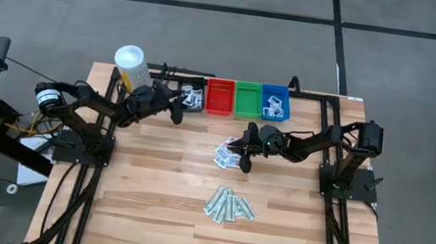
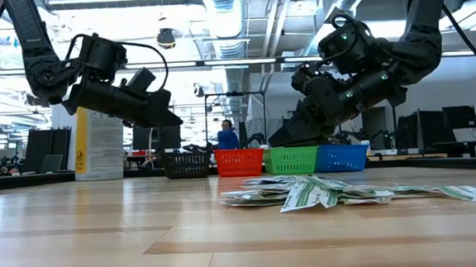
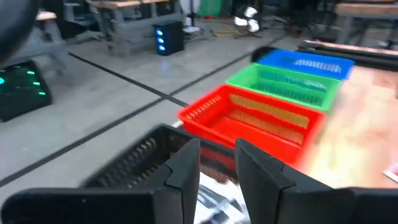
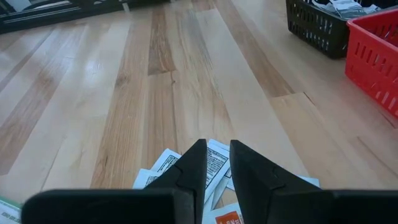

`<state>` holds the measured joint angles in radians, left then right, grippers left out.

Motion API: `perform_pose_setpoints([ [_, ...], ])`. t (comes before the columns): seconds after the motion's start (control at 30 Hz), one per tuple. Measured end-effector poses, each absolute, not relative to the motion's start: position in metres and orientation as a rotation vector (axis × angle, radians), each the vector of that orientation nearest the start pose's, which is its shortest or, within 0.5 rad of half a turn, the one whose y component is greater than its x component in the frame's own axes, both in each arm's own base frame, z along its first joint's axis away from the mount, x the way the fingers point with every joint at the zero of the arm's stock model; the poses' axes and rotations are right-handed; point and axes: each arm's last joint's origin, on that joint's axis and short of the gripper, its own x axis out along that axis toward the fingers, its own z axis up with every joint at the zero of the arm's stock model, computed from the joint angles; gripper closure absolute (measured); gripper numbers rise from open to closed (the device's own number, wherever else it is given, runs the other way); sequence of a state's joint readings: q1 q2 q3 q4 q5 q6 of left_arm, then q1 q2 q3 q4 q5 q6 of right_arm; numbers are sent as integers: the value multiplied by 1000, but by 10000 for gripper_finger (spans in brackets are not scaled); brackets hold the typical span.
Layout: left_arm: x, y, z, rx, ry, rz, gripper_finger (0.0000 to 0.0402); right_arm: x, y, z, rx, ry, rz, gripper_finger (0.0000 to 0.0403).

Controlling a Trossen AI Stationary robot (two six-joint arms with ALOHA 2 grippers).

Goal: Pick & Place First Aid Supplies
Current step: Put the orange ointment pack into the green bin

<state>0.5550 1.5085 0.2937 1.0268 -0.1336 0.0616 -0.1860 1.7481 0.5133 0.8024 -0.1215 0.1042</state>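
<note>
- Looking down in the high view: left gripper [image 1: 177, 109] hung at the black bin [image 1: 193, 98], which already held a few white packets [image 1: 196, 96]; blue bin [image 1: 275, 104] also had packets in it; red bin [image 1: 220, 97] and green bin [image 1: 247, 100] looked bare. Right gripper [image 1: 246, 156] sat over the white packets on the table [image 1: 226, 156]. Pale-green strips [image 1: 229, 205] lay in a pile nearer the front edge, well apart from both arms. White canister [image 1: 130, 63] stood at the back left.
- Low view: both arms were above the board, loose pile of strips and packets [image 2: 324, 192] flat on the wood, bins in a row behind. Judged partly done: some sorted, most left.
- Left wrist view: left fingers [image 3: 186, 168] stood a little apart with nothing between them, black bin rim [image 3: 134, 158] just below, packets [image 3: 217, 202] visible inside. Read as a drop-off just made.
- Right wrist view: right fingers [image 4: 193, 165] had a narrow gap, empty, poised right above white packets [image 4: 214, 163]; not gripping yet. Next pick probably here; thin flat paper may slip or come up two at once.
</note>
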Motion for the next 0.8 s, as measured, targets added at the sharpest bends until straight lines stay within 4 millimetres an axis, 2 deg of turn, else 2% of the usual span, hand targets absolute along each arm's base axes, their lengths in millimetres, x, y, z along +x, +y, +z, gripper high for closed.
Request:
perform_pose_setpoints([
  [0.37,205,96,127,-3,246,336,299,287,-50,111,167,424,-85,338],
  [0.53,212,76,127,67,247,164,300,287,-50,112,162,422,-84,338],
  [0.67,215,67,128,122,237,113,300,287,-50,112,162,422,-84,338],
  [0.8,217,65,131,97,202,110,300,287,-50,112,174,421,-85,338],
])
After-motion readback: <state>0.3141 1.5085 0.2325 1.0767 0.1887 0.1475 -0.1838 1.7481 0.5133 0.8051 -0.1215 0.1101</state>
